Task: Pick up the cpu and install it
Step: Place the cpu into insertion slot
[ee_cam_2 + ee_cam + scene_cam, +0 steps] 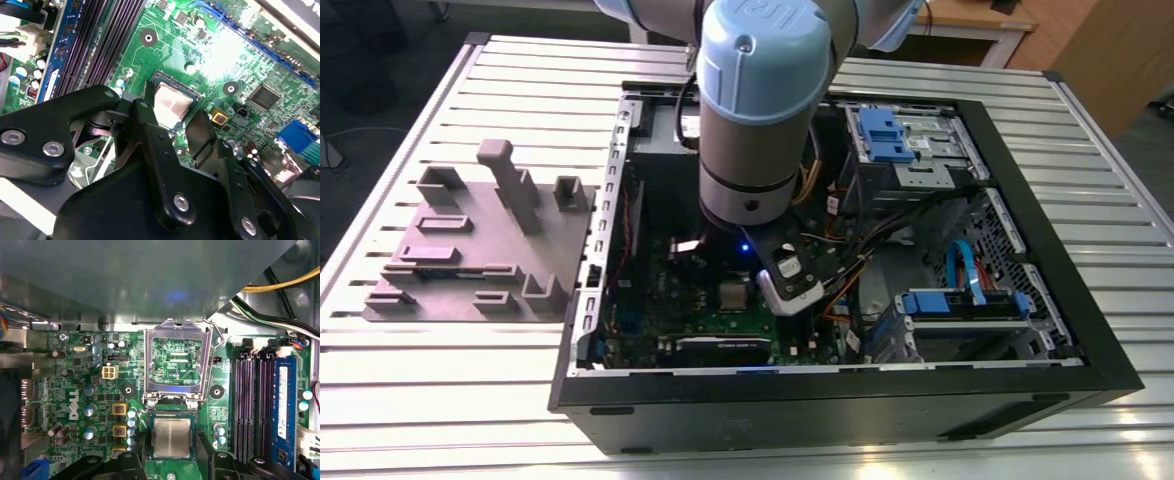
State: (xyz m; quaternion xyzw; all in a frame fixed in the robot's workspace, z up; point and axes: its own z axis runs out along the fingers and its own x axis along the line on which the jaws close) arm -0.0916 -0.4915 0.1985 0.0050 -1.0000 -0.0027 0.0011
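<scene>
The cpu (pixel 172 437) lies flat, metal top up, in the socket on the motherboard (pixel 75 370), just beside the hinge edge of the frame (pixel 177 330), which is swung open. The gripper (pixel 172 446) is released. Its two black fingers (pixel 139 450) are spread to either side of the cpu, which sits between them on the side away from the frame. Whether the fingers touch the chip's edges cannot be told.
</scene>
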